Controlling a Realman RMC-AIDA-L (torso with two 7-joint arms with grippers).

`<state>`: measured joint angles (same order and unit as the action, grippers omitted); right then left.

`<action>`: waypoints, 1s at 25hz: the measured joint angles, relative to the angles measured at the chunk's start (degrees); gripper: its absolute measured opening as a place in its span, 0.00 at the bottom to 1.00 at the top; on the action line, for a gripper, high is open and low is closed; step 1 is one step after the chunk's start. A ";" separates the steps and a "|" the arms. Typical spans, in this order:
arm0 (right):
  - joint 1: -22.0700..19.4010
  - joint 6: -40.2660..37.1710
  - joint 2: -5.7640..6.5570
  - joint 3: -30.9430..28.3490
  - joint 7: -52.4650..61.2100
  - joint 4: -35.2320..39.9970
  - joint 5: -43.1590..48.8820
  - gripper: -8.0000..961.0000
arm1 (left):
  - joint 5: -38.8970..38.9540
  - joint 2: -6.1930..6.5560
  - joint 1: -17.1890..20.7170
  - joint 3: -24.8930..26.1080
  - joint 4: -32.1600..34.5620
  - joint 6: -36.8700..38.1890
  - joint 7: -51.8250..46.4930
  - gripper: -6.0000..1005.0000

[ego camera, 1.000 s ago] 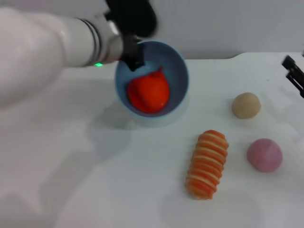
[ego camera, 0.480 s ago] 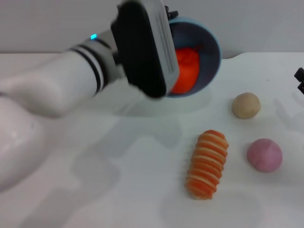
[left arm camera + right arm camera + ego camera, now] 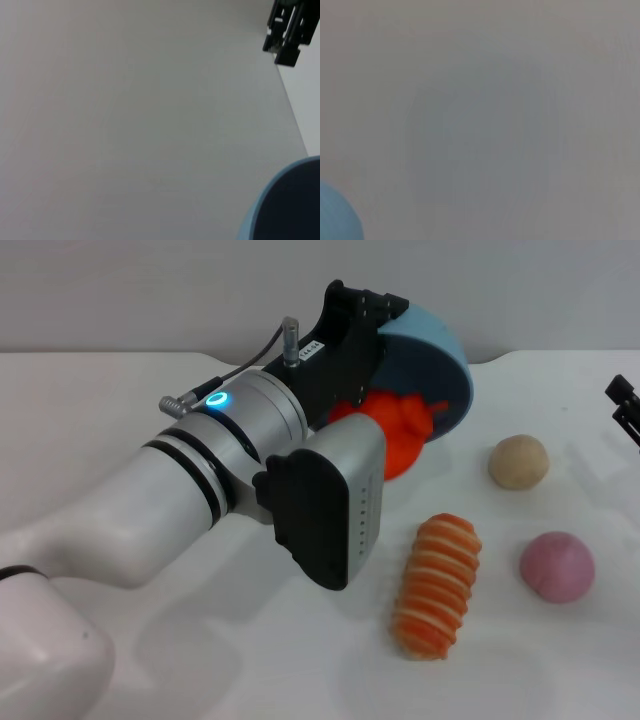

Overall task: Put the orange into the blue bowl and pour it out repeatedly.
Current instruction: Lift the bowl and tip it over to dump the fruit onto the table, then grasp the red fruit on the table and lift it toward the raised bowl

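Observation:
In the head view my left gripper [image 3: 378,345] is shut on the rim of the blue bowl [image 3: 440,350] and holds it above the table, tipped steeply on its side with the mouth facing down and toward me. The orange [image 3: 400,435] hangs half out of the bowl's lower edge, partly hidden behind my wrist. A slice of the blue bowl [image 3: 290,200] shows in the left wrist view, and another of the blue bowl [image 3: 335,215] in the right wrist view. My right gripper [image 3: 625,405] stays open at the table's far right edge.
A striped orange-and-cream loaf [image 3: 436,585] lies in front of the bowl. A tan ball [image 3: 518,461] and a pink ball [image 3: 557,565] sit to the right. My left forearm [image 3: 200,490] crosses the left half of the white table [image 3: 150,660].
The left arm has swung the bowl to the right and rolled it from upright to steeply tipped. The orange has slid from the bowl's bottom to its lower edge.

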<state>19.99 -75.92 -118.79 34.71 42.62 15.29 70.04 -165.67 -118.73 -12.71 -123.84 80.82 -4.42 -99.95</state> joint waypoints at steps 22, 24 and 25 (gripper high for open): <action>0.35 0.09 0.06 -0.31 7.49 -1.34 0.00 0.61 | 15.89 0.51 -15.87 25.36 3.55 51.77 -33.39 0.00; 0.46 0.09 0.10 0.00 9.38 -1.31 0.18 0.61 | 15.91 0.48 -18.38 28.03 1.44 57.66 -36.89 0.01; 0.58 0.09 0.15 0.09 10.55 -1.23 0.29 0.61 | 16.04 0.49 -19.45 29.48 0.61 60.04 -39.33 0.01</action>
<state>20.57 -75.83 -118.64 34.80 53.17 14.06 70.33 -149.64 -118.24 -32.17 -94.36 81.43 55.62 -139.28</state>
